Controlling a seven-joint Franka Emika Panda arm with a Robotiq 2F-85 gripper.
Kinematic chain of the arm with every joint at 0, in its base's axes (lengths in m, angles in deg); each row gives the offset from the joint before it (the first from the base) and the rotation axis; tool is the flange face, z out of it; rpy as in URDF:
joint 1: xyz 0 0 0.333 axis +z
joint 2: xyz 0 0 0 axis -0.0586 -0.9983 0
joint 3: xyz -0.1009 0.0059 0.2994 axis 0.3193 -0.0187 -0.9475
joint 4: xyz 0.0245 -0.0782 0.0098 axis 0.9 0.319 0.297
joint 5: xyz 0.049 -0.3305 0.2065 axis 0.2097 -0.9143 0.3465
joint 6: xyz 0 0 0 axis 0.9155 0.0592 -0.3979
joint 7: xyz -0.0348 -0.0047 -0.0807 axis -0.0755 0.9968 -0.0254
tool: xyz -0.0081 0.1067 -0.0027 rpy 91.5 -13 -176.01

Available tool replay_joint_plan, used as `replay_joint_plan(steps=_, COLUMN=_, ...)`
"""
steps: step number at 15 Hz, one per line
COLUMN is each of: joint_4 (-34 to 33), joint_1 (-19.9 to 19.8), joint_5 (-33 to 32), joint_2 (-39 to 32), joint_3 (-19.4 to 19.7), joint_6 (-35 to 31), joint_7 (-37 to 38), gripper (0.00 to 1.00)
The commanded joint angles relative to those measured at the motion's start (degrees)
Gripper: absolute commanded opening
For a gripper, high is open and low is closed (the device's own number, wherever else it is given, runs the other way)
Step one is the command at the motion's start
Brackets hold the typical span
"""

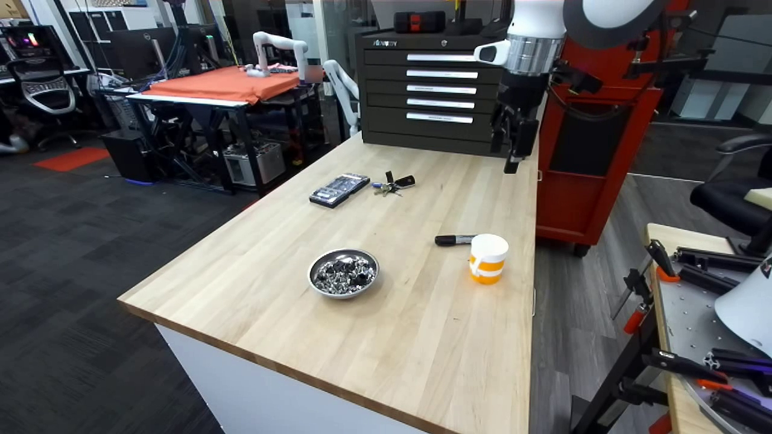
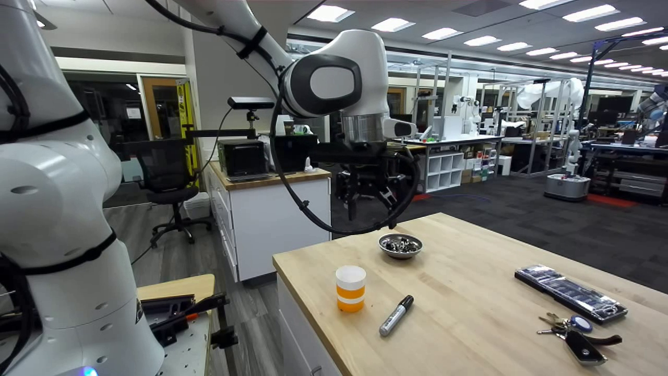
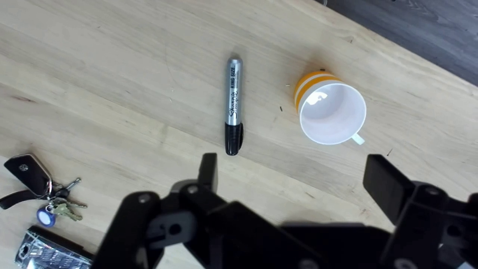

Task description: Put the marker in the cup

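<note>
Tabletop (image 1: 386, 343): wood, smooth, visible grain, low sheen. Cup (image 3: 331, 110): interior smooth, glossy; plastic or ceramic, cannot tell. Marker (image 3: 233, 106): barrel satin, metallic-looking; cap glossy, plastic-looking. Bowl (image 2: 401, 255): shiny metal. Flat case (image 2: 566, 292): glossy clear plastic top. Gripper (image 3: 294, 175): largely matt. Orange cloth (image 1: 217, 84): matt.

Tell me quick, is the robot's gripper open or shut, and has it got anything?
Gripper: open, holding nothing; the marker lies on the table.

Metal bowl (image 1: 342, 295) of shiny bits (image 1: 345, 276), keys (image 3: 65, 210) beside a flat case (image 1: 339, 190), dark drawer chest (image 1: 434, 97)
</note>
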Motion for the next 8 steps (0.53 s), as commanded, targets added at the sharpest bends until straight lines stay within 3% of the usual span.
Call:
replay_joint_plan(steps=1, joint_4=-0.13, joint_1=-0.08, joint_5=0.02, joint_2=-0.01, joint_3=-0.1, joint_6=0.13, joint_7=0.03, gripper=1.0)
replay_joint_plan(steps=8, joint_4=1.02, joint_1=-1.41, joint_5=-4.42, joint_2=-0.97, joint_3=-0.16, joint_6=-3.85, joint_7=1.93, gripper=1.0)
